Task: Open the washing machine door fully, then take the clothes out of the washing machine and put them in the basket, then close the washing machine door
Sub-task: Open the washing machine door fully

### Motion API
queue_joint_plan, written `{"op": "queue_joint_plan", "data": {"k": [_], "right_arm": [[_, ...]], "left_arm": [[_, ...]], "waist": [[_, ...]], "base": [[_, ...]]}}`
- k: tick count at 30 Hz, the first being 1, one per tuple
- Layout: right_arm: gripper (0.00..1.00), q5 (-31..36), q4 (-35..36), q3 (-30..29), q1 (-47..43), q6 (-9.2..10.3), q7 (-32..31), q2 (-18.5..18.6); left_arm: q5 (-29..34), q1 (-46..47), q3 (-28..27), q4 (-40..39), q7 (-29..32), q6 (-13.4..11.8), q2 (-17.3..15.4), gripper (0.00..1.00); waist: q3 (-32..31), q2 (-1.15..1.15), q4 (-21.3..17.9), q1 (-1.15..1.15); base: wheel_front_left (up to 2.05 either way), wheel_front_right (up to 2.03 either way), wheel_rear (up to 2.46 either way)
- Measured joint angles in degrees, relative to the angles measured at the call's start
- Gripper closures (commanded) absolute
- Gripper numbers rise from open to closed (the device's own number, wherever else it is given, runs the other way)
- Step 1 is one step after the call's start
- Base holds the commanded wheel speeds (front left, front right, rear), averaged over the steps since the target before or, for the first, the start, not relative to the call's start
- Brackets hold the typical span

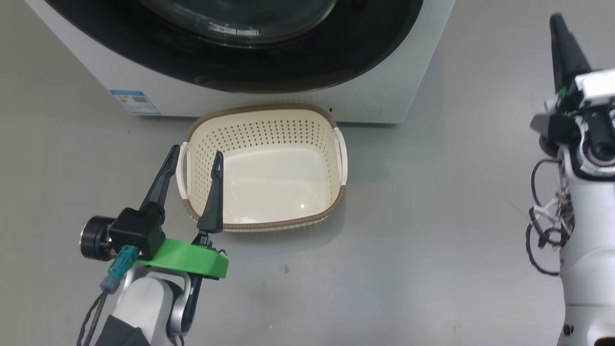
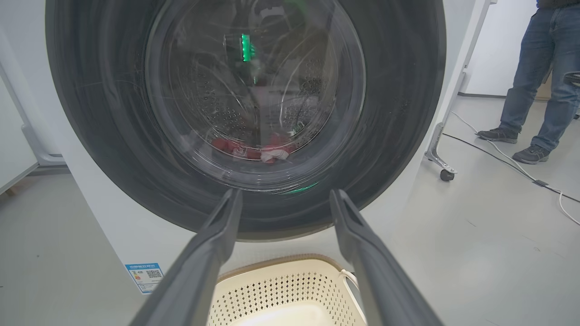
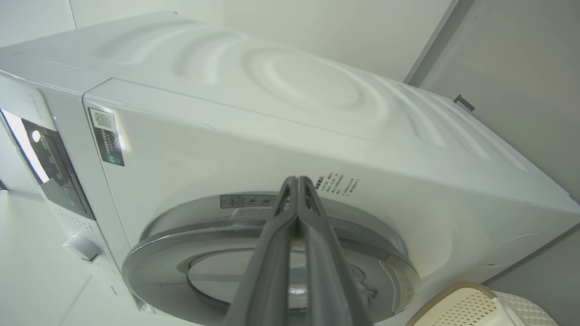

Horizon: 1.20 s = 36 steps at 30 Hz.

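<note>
The opening step is in hand: the washing machine door (image 2: 398,113) looks shut, so the next move calls for the right gripper (image 3: 297,181), its jaws pressed together just before the door's rim, to catch that edge and swing it wide. The left gripper (image 1: 196,151) holds its jaws apart, with the clothes (image 2: 253,147) ahead of them behind the glass and the empty basket (image 1: 269,111) just beneath.
</note>
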<state>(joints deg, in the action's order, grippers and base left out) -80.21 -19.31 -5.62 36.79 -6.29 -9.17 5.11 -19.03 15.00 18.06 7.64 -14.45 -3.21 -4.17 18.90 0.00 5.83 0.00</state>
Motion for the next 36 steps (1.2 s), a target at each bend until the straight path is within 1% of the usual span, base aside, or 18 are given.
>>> {"op": "queue_joint_plan", "data": {"k": [5, 7, 13, 19, 20, 26, 32, 36], "right_arm": [[1.00, -2.3, -1.0, -0.1, 5.6, 0.91, -2.8, 0.4], [1.00, -2.4, -1.6, 0.4, 7.5, 0.98, -3.9, 0.9], [1.00, -2.6, -3.4, 1.4, 12.6, 2.22, -6.9, 2.3], [1.00, -4.2, -5.5, 2.4, 17.2, 3.01, -10.2, 2.5], [1.00, -4.2, -5.9, 2.5, 17.9, 3.39, -10.4, 2.6], [1.00, -5.1, -8.4, 3.2, 20.9, 3.52, -13.2, 3.2], [1.00, -5.1, -10.3, 3.9, 23.9, 4.41, -15.3, 4.0], [1.00, -5.1, -11.3, 4.4, 26.0, 4.47, -16.3, 4.9]], "left_arm": [[0.1, 1.6, 0.2, -0.5, 0.0, 0.1, 0.3, 0.00], [0.2, 2.1, 0.3, -0.6, 0.0, 0.1, 0.4, 0.00], [0.4, 3.2, 0.7, -0.5, 0.0, 0.5, 1.0, 0.00], [0.5, 4.4, 1.2, -0.5, 0.0, 1.1, 1.3, 0.00], [0.5, 4.7, 1.3, -0.5, 0.0, 1.1, 1.3, 0.00], [0.5, 6.0, 2.2, -0.3, 0.0, 1.6, 1.6, 0.00], [0.5, 6.9, 2.6, 0.2, 0.0, 1.8, 1.8, 0.00], [0.5, 8.0, 2.7, 0.1, 0.0, 2.0, 2.0, 0.00]], "waist": [[2.8, 0.00, 1.1, 0.00], [3.8, 0.00, 1.5, 0.00], [6.4, 0.00, 2.7, 0.00], [8.6, 0.00, 4.0, 0.00], [8.9, 0.00, 4.2, 0.00], [10.4, 0.00, 5.7, 0.00], [11.5, 0.00, 7.1, 0.00], [12.1, 0.00, 8.1, 0.00]], "base": [[0.00, 0.00, 0.00], [0.00, 0.00, 0.00], [0.00, 0.00, 0.00], [0.00, 0.00, 0.00], [0.00, 0.00, 0.00], [0.00, 0.00, 0.00], [0.00, 0.00, 0.00], [0.00, 0.00, 0.00]]}}
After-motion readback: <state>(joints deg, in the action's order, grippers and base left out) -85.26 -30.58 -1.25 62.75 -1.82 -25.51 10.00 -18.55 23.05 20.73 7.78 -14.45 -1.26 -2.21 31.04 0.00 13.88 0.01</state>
